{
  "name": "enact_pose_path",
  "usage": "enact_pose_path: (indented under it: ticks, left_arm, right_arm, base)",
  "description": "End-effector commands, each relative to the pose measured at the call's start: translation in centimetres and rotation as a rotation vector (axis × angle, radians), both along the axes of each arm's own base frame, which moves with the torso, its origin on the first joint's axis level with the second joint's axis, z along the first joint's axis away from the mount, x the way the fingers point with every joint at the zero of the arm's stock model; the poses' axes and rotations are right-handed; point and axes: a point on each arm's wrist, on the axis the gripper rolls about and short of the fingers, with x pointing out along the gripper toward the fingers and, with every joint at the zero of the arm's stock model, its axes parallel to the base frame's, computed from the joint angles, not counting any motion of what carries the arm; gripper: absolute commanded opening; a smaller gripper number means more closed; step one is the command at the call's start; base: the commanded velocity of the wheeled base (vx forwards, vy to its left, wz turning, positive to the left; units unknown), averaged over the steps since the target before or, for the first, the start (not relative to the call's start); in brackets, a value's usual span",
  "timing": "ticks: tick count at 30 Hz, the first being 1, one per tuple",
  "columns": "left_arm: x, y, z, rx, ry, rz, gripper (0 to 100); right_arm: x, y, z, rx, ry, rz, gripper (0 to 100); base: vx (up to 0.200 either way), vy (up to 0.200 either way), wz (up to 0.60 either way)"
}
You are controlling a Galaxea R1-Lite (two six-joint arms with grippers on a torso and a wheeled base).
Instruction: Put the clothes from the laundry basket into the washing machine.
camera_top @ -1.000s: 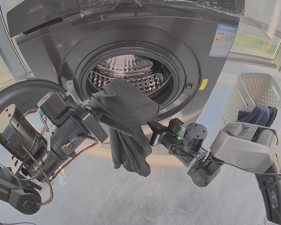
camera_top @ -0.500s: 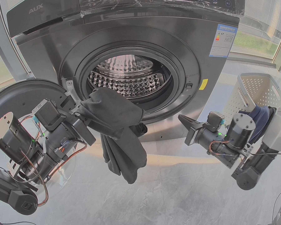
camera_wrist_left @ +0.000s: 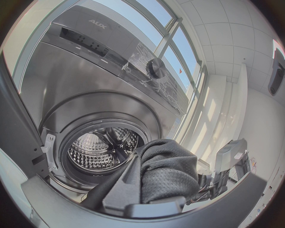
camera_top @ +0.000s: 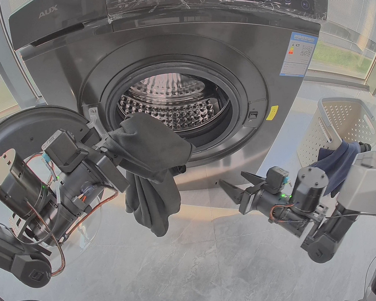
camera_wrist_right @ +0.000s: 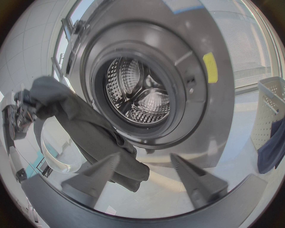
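**Load.** We hold the dark grey garment (camera_top: 154, 144) in the left gripper (camera_top: 114, 146), which is clamped on 1 bunched end. The garment sits in front of the lower left rim of the drum opening (camera_top: 168, 95) of the washing machine (camera_top: 242, 62), and its tail hangs outside. We cannot confirm contact with the rim.

**Handling.** We judge the cloth light, limp and snag-prone. Support under the hanging tail is advisable.

**Second pincer.** The right gripper (camera_top: 239, 184) is spread wide and empty, low before the machine.

**Clearances.**
- The open door (camera_top: 23, 124) bounds the left.
- The laundry basket (camera_top: 345, 119), with 1 blue garment (camera_top: 339, 162) over its edge, bounds the right.
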Motion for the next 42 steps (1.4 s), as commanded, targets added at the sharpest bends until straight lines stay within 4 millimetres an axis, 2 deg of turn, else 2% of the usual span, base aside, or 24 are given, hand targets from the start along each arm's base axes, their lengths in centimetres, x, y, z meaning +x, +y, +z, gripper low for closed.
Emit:
enact_pose_path:
  ticks: [1, 5, 8, 16, 23, 30, 36, 42]
  left_arm:
    - [-0.1, -0.6, 1.0, -0.025, -0.032, -0.022, 0]
    - [-0.1, -0.8, 1.2, -0.025, -0.036, -0.031, 0]
    - [-0.3, -1.0, 1.1, -0.024, -0.034, -0.045, 0]
    - [-0.8, -1.5, 1.0, -0.022, -0.028, -0.07, 0]
    - [-0.9, -1.8, 0.9, -0.022, -0.026, -0.079, 0]
    - [-0.8, -1.9, 0.8, -0.018, -0.025, -0.081, 0]
    - [-0.8, -2.0, 0.7, -0.016, -0.023, -0.084, 0]
    - [-0.9, -2.1, 0.7, -0.016, -0.023, -0.092, 0]
  right_arm:
    - [2.6, 3.4, -5.3, -0.069, 0.043, 0.051, 100]
    - [3.7, 4.1, -6.3, -0.088, 0.027, 0.05, 100]
    - [4.3, 4.5, -6.4, -0.077, 0.011, 0.048, 100]
    - [6.7, 5.6, -4.4, -0.01, -0.09, 0.024, 100]
    - [6.9, 5.6, -3.9, 0.0, -0.105, 0.02, 100]
    - [7.7, 4.8, -3.5, 0.007, -0.116, -0.008, 100]
    - [8.0, 5.2, -3.5, 0.013, -0.123, -0.005, 100]
    - [7.4, 6.1, -3.7, 0.012, -0.119, 0.02, 100]
  base:
    - [0.0, 0.0, 0.0]
    - [0.0, 0.0, 0.0]
    - [0.0, 0.0, 0.0]
    - [0.0, 0.0, 0.0]
    - [0.0, 0.0, 0.0]
    - [0.0, 0.0, 0.0]
    - [0.0, 0.0, 0.0]
    - [0.0, 0.0, 0.0]
